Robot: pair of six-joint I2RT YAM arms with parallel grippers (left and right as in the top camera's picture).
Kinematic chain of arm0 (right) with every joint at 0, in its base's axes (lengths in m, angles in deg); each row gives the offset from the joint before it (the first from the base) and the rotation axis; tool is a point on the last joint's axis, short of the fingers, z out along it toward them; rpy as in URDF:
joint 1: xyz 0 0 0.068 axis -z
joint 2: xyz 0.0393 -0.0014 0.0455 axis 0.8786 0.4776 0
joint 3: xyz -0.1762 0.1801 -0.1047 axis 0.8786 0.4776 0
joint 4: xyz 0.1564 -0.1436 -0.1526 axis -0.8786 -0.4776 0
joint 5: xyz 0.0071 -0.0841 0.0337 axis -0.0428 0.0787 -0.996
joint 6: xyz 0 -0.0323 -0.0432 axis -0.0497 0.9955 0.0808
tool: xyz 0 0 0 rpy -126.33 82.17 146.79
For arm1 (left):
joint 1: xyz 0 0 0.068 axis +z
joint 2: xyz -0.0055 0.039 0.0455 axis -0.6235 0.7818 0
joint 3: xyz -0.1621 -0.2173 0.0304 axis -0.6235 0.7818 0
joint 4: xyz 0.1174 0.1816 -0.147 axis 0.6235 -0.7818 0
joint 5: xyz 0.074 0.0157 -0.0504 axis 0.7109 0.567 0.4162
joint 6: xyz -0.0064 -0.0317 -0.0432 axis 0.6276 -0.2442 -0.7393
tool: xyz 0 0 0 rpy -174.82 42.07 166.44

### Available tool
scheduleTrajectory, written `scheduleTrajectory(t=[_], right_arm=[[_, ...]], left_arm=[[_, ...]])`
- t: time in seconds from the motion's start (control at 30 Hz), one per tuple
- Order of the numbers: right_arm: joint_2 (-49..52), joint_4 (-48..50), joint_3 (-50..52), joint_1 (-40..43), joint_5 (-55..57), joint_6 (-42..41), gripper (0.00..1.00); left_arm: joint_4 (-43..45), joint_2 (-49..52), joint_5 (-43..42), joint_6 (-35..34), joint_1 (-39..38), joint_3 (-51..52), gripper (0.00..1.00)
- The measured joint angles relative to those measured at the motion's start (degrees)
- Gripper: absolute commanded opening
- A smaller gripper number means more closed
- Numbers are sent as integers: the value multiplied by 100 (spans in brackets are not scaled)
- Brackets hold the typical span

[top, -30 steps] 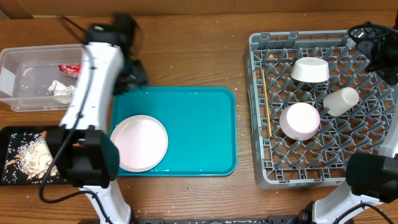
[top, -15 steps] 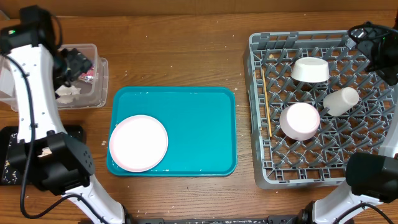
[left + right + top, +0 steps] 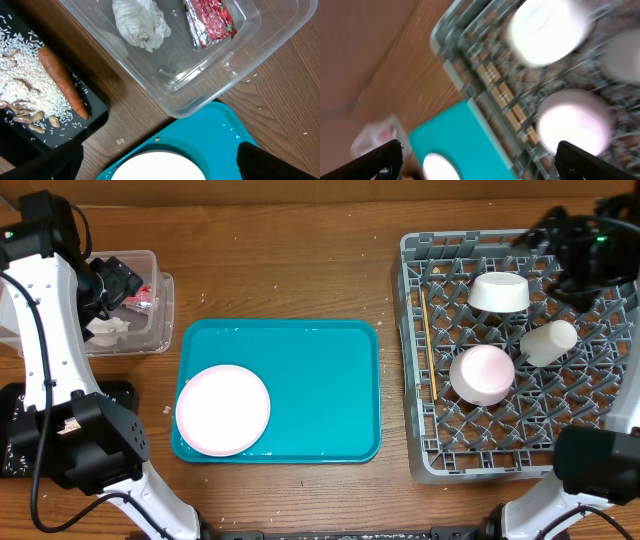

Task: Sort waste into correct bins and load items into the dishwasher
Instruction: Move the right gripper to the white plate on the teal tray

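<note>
My left gripper point(image 3: 113, 280) point(image 3: 160, 161) is open and empty, high above the clear tub point(image 3: 150, 320) point(image 3: 250, 47). The tub holds the crumpled white tissue point(image 3: 140, 22) and the red wrapper point(image 3: 210, 20). The black tray point(image 3: 95, 107) holds the orange carrot point(image 3: 62, 82) and rice-like scraps point(image 3: 25, 85). The pale plate point(image 3: 222, 410) point(image 3: 157, 169) lies on the teal tray point(image 3: 320, 380). The grey dish rack point(image 3: 415, 280) holds two white bowls point(image 3: 499, 292) point(image 3: 482, 374), the cup point(image 3: 548, 341) and the chopsticks point(image 3: 427, 345). My right gripper point(image 3: 560, 250) point(image 3: 480, 160) is open and empty above the rack's far side.
In the overhead view my left arm hides most of the black tray point(image 3: 115, 390) at the front left. Bare wooden table point(image 3: 300, 270) lies between the tub, the teal tray and the rack. The right wrist view is motion-blurred.
My left arm swung from beside the teal tray out to the far left, over the tub. My right arm has just moved left over the rack's far side.
</note>
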Motion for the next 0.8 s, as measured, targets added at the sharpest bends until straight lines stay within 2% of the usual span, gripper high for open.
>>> scheduleTrajectory(t=[0.17, 0.27, 0.47, 0.63, 0.8], right_arm=[[0, 153, 140, -1346, -61, 398, 100], [20, 986, 623, -2728, 94, 483, 100], [70, 2509, 1298, -4618, 433, 581, 100], [70, 3298, 1443, -5237, 704, 614, 100], [94, 3801, 2028, -5698, 1045, 623, 99]], left_arm=[[2, 0, -17, -39, 44, 0, 100], [2, 0, -20, -48, 55, 0, 100], [2, 0, -17, -105, 55, 0, 100], [-39, 0, 15, -107, 55, 0, 100], [-39, 0, 33, -105, 55, 0, 100]])
